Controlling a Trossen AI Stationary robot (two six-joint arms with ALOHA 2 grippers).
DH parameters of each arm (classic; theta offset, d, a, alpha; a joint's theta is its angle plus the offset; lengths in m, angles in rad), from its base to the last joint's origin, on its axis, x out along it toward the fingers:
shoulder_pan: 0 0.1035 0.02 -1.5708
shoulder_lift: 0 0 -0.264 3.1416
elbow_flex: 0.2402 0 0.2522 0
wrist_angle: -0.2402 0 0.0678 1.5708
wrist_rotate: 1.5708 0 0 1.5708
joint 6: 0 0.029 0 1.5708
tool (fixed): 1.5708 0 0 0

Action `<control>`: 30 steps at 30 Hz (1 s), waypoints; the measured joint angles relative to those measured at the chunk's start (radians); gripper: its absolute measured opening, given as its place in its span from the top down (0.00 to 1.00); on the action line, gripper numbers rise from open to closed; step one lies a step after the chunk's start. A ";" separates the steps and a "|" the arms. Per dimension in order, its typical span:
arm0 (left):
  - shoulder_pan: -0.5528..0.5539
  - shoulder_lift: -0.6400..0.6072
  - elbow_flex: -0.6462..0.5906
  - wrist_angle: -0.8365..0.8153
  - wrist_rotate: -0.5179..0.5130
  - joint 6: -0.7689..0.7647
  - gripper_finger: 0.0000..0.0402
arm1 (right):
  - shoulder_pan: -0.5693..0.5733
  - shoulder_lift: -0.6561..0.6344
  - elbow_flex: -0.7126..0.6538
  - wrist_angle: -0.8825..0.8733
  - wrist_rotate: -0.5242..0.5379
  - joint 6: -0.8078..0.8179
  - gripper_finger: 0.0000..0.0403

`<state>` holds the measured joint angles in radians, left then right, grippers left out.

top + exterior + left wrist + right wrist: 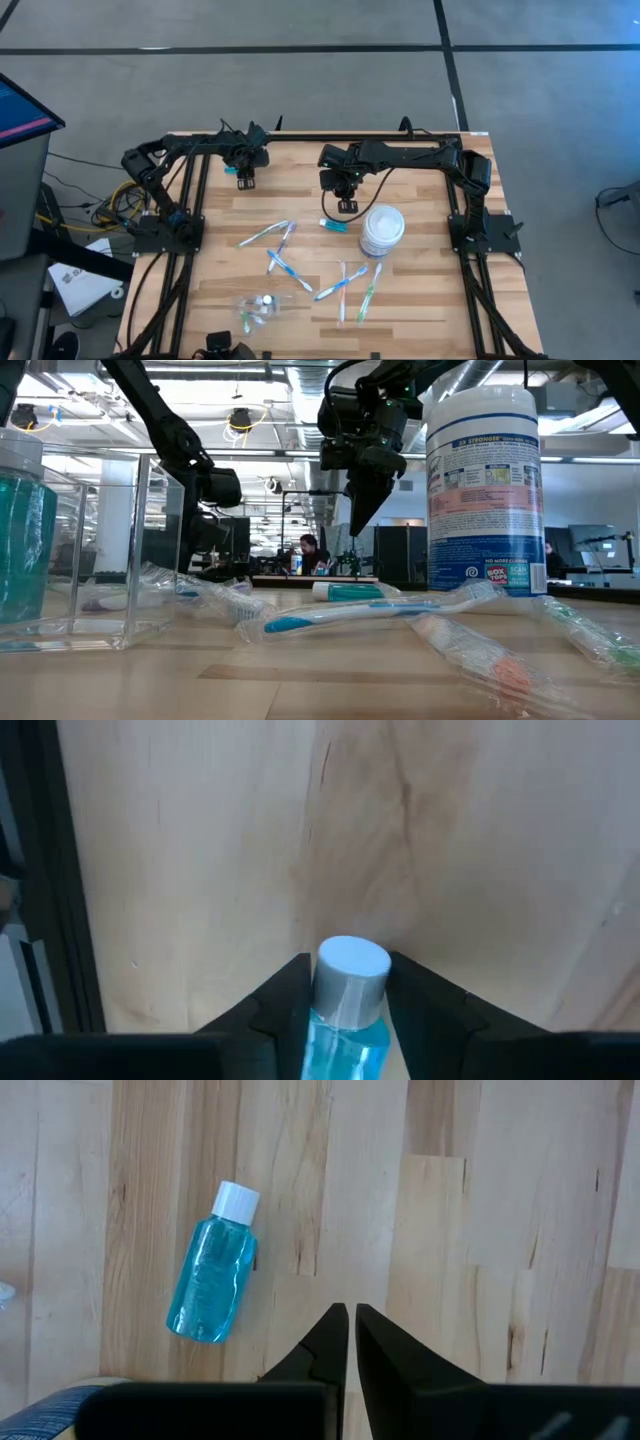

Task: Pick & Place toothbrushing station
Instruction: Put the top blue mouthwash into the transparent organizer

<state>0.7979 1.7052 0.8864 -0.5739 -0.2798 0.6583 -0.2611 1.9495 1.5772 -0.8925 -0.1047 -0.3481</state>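
My left gripper (244, 176) is at the table's far left, shut on a small blue white-capped bottle (348, 1005). My right gripper (346, 203) is shut and empty, pointing down above the table (365, 510). Just on its near side, a second blue bottle (335, 226) lies on its side on the wood; it also shows in the right wrist view (213, 1275). Several wrapped toothbrushes (285, 250) lie flat across the table's middle and near part. A clear container (255, 308) sits near the front edge with a third bottle (268, 299) at it. My left gripper pinches the bottle between its two fingers (285, 1005), by the white cap (352, 965). The bottle lies flat across the fingers, with its cap between the fingertips. The bottle is still on the wood.
A tall white wipes canister (382, 230) stands right of the lying bottle, close to my right gripper; it also shows in the low view (483, 490). In the low view the clear container (100, 550) has straight walls. Bare wood lies along the far edge between the arms.
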 joint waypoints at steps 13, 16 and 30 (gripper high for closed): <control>-0.006 -0.002 -0.001 -0.004 0.001 -0.004 0.78 | 0.000 0.000 0.000 0.000 0.000 0.000 0.96; -0.011 -0.023 -0.006 -0.008 0.007 -0.009 0.78 | 0.000 0.000 0.000 0.000 0.000 0.000 0.96; -0.050 -0.261 -0.005 -0.032 0.265 -0.175 0.78 | 0.000 0.000 0.000 0.003 0.000 0.000 0.96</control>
<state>0.7483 1.4445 0.8813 -0.6062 -0.0148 0.4837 -0.2611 1.9491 1.5772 -0.8899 -0.1050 -0.3478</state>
